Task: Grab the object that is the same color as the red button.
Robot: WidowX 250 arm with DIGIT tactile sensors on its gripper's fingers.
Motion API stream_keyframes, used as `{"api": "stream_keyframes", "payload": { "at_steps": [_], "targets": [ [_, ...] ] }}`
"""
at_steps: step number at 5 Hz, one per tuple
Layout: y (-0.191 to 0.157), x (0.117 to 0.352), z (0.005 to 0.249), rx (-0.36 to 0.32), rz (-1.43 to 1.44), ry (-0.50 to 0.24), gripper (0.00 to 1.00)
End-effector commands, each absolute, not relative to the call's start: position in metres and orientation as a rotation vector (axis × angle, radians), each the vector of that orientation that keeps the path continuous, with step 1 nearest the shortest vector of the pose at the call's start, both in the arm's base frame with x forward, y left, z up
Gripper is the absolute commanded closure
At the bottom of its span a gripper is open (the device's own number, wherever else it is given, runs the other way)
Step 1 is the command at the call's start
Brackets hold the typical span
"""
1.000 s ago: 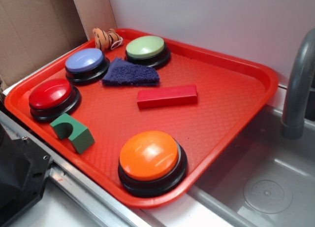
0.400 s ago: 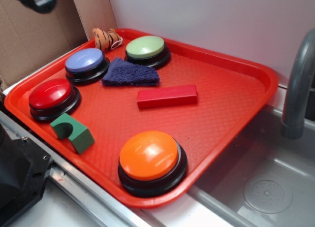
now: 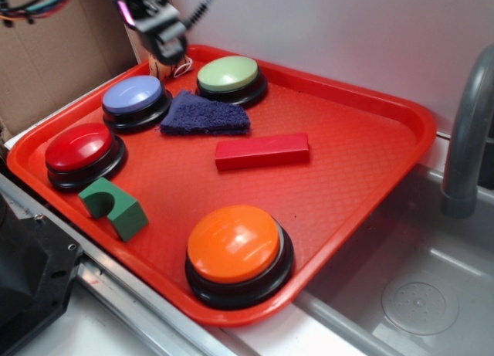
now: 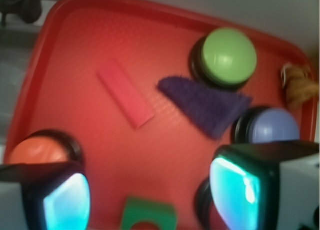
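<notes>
The object, a long flat red block (image 3: pixel 262 151), lies near the middle of the red tray (image 3: pixel 363 163); the wrist view shows it too (image 4: pixel 125 93), ahead and slightly left. The red button (image 3: pixel 79 147) sits at the tray's left edge. In the wrist view only a sliver of its black base shows behind my right finger (image 4: pixel 235 190). My gripper (image 3: pixel 164 33) hangs high over the tray's back left corner, far from the block. It is open, with its jaws wide apart (image 4: pixel 150 195) and nothing between them.
Also on the tray are a blue button (image 3: pixel 133 95), a green button (image 3: pixel 228 74), a large orange button (image 3: pixel 234 244), a purple cloth (image 3: pixel 202 115), a green arch block (image 3: pixel 116 208) and a striped toy (image 3: pixel 179 62). A grey faucet (image 3: pixel 467 140) and a sink (image 3: pixel 401 294) lie to the right.
My gripper has come in from the upper left corner of the exterior view and moved right and down, over the tray's back left corner. Nothing on the tray has moved.
</notes>
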State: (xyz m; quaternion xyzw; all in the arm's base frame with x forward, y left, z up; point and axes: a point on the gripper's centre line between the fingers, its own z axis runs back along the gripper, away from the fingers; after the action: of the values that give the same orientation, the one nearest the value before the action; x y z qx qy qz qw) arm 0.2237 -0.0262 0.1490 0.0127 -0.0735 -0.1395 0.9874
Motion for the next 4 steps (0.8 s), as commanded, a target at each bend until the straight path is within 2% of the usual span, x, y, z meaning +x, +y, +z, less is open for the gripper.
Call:
{"api": "stream_keyframes", "payload": {
  "at_steps": [1,2,3,4],
  "targets": [
    [-0.035,0.266,0.106,0.009,-0.410,-0.227,0.00],
    [-0.049,0.271,0.075,-0.035,-0.480,-0.158,0.00],
    [-0.062,0.269,0.050,-0.022,-0.586,-0.136,0.00],
    [-0.064,0.274,0.039,-0.028,-0.588,-0.111,0.00]
  ]
}}
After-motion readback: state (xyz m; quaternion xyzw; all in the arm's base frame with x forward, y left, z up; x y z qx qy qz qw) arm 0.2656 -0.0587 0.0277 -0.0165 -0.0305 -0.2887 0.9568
